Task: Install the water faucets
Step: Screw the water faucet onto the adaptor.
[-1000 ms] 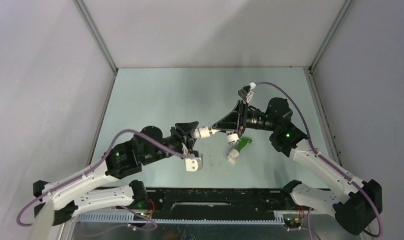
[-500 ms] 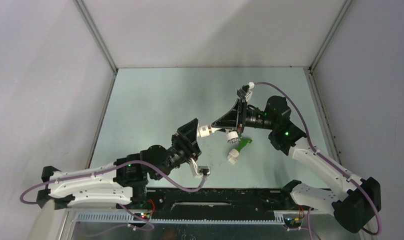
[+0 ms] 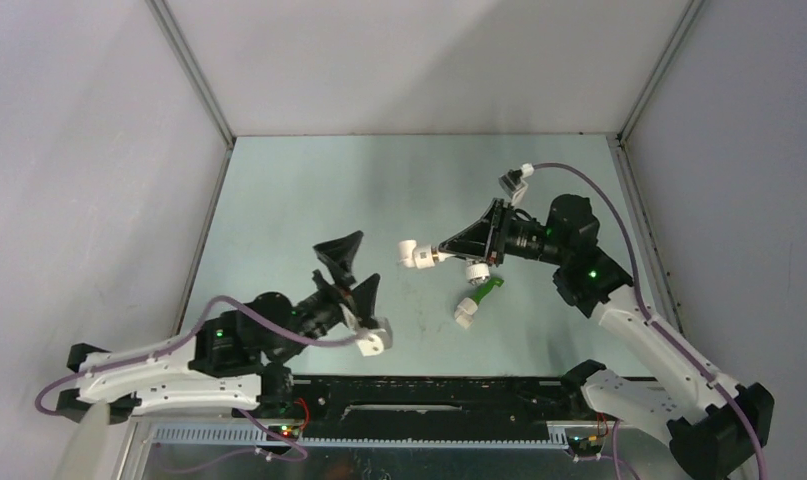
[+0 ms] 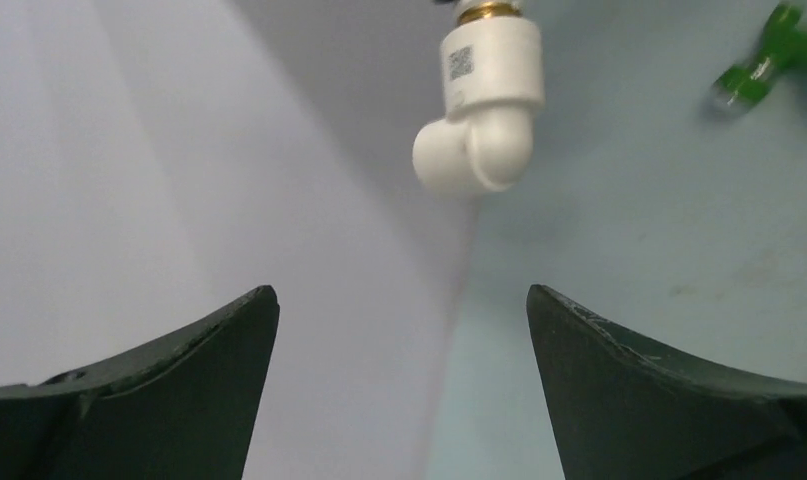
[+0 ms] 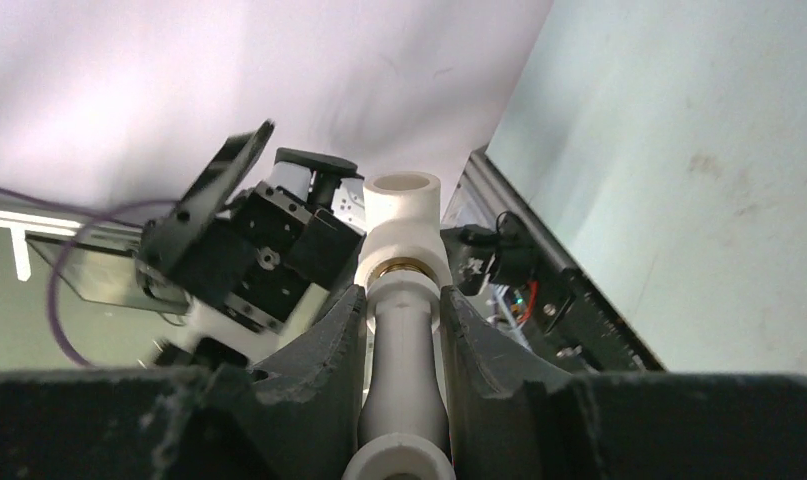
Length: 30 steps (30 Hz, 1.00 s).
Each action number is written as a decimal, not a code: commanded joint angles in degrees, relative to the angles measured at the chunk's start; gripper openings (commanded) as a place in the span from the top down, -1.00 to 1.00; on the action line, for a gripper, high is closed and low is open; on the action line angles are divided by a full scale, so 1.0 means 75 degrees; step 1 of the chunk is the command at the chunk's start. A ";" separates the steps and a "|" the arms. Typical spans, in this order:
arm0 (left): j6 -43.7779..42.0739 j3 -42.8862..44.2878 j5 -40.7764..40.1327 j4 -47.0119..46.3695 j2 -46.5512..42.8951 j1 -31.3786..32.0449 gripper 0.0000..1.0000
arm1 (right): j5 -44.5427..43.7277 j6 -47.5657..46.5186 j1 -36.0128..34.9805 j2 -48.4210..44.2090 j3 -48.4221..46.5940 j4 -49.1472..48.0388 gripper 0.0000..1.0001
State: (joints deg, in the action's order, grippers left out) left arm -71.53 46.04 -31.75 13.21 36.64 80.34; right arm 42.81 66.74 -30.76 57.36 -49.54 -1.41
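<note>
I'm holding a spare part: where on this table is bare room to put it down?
The far left of the table, between the back wall and the left gripper, is bare. So is the near strip between that gripper and the green faucet. Mid-right is crowded: the right gripper and its white faucet.

The elbow fitting [image 4: 476, 110] is smooth, glossy white plastic with a brass-coloured metal ring [image 5: 403, 268] at its collar. The white faucet [image 5: 404, 380] is satin plastic and the green faucet [image 4: 764, 62] is glossy plastic. Jaws: matt black, finely grained. Bench [image 3: 299, 200]: matt, lightly scuffed.
</note>
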 commanded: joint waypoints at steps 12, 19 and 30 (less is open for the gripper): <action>1.3831 0.1784 0.5745 0.0227 0.0768 -0.4056 -0.97 | -0.1002 -0.3604 0.0083 -0.1975 -0.0133 -0.0411 1.00; 1.6605 0.0181 0.8187 -0.4012 0.0992 -0.4987 -0.92 | -0.0712 -0.3131 0.0077 -0.1870 -0.0133 -0.1118 1.00; 1.6953 0.0224 0.8923 -0.4850 0.1975 -0.5050 -0.80 | -0.0690 -0.2328 -0.0037 -0.1546 -0.0133 -0.1719 1.00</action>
State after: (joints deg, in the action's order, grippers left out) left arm 55.51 45.50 32.67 -19.49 50.72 42.92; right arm 37.26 45.82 -30.57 44.97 -49.47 -8.40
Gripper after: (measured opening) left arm 0.898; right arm 0.321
